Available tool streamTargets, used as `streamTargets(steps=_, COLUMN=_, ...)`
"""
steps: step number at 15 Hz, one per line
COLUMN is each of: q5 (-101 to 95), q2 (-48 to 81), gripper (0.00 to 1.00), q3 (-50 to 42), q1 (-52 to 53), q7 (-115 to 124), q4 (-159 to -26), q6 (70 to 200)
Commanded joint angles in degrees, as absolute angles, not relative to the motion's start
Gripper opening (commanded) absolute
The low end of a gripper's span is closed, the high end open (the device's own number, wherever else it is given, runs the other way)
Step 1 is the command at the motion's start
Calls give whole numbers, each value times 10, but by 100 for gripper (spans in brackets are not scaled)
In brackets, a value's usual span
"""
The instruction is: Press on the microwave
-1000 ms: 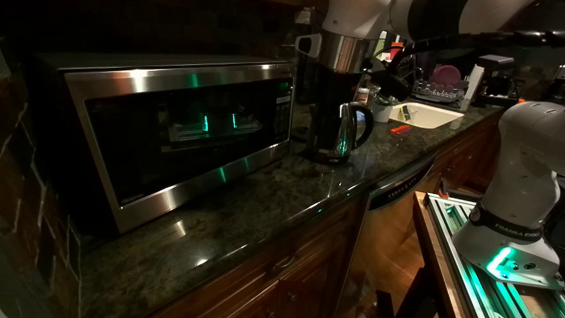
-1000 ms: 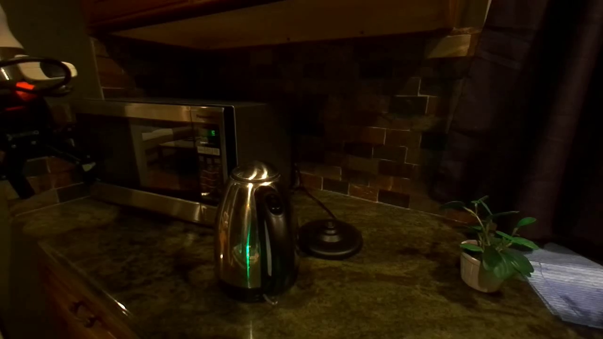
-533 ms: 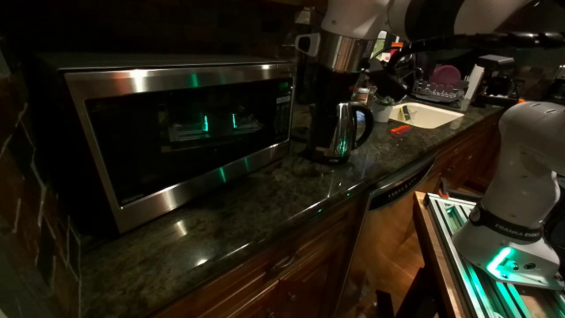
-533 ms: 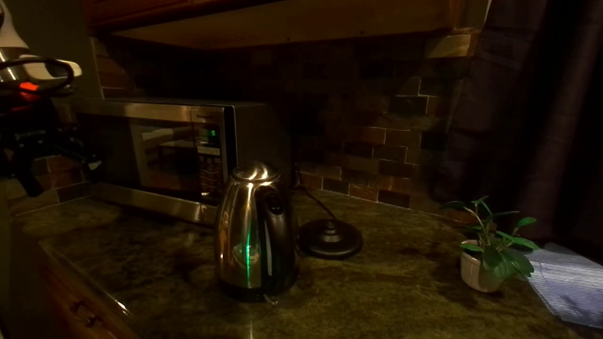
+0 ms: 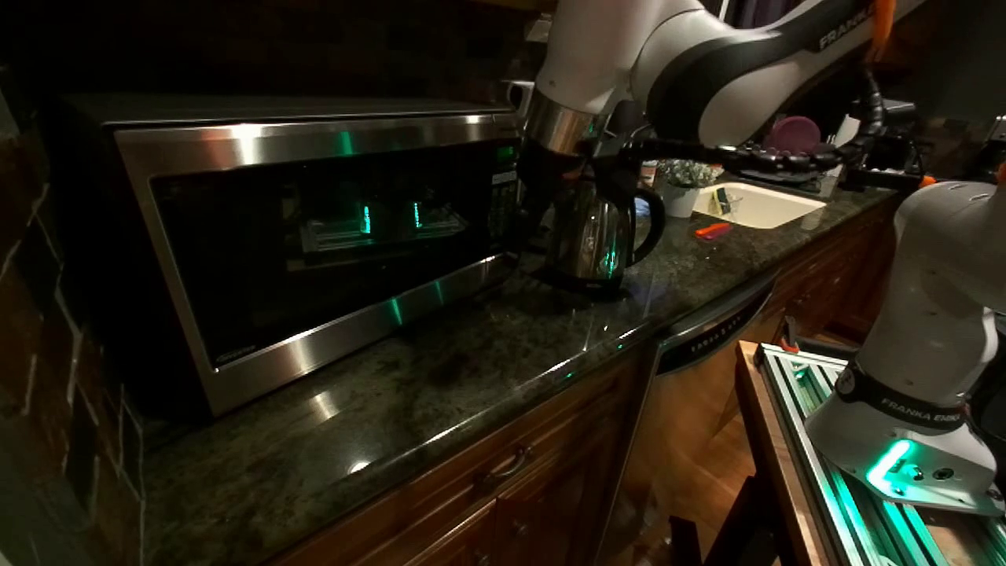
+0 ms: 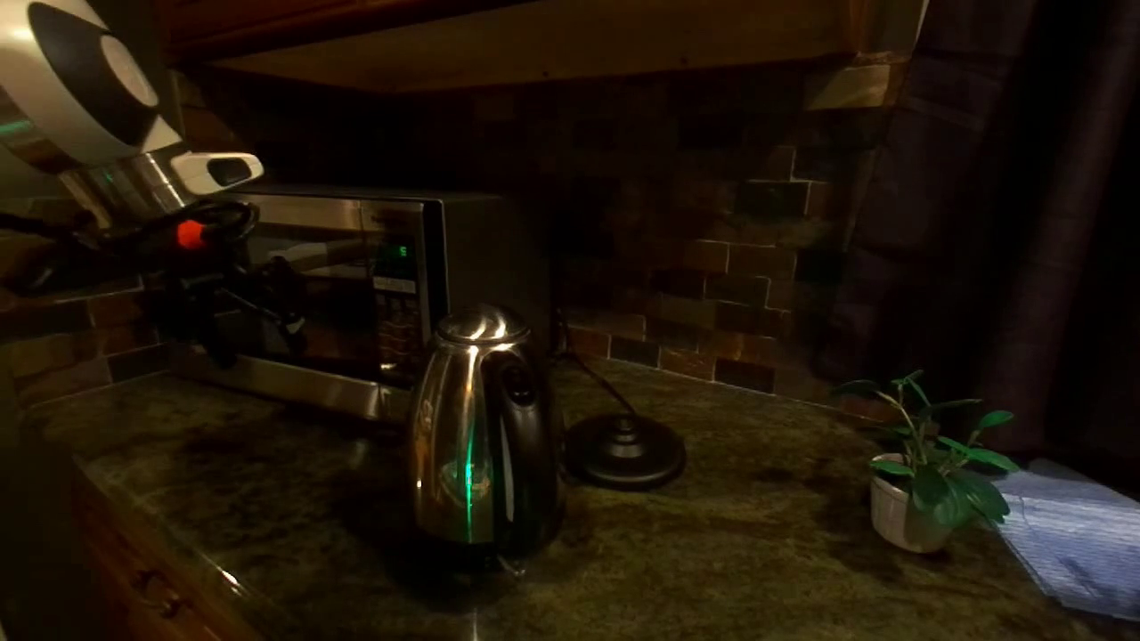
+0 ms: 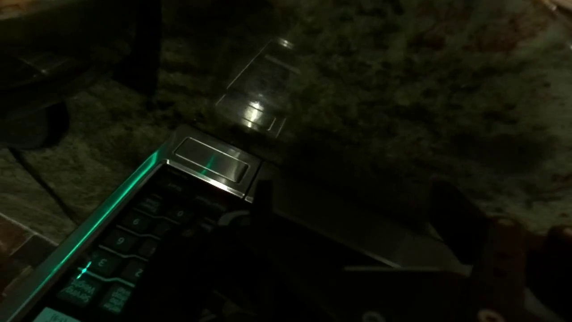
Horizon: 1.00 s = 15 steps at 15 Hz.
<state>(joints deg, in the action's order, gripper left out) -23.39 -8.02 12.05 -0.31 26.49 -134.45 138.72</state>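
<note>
both exterior views: share microwave (image 5: 322, 251), kettle (image 6: 472, 436), from opposite ends | wrist view: close, downward on keypad (image 7: 127, 243)

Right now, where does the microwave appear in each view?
In an exterior view: microwave fills much of the left half.
In an exterior view: microwave left of centre, partly behind the kettle.
Wrist view: microwave from lower left to middle, cut off.
Shared landmark: the keypad, dim in both exterior views.

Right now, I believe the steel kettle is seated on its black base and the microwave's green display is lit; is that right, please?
Not quite: the steel kettle is off its black base, standing on the countertop beside it, as an exterior view shows. The green display on the microwave is lit.
</note>
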Motion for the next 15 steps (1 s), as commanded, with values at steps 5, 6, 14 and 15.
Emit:
streamTargets(steps=5, q5=-411, q2=3, gripper=27, q3=84, q1=-2, q7=425, q4=-1322, q6=1412)
streamTargets(steps=6, q5=-424, q2=10, gripper=18, q3=78, q1=1, q7=441, q4=-1320, q6=1412)
streamTargets(steps=14, q5=-491, q2=34, gripper=0, q3=46, q1=17, q7=520, q4=-1309, q6=1425)
streamTargets(steps=15, q5=-503, q2=35, gripper=0, q3=43, q1=18, q7=529, q4=-1308, q6=1426)
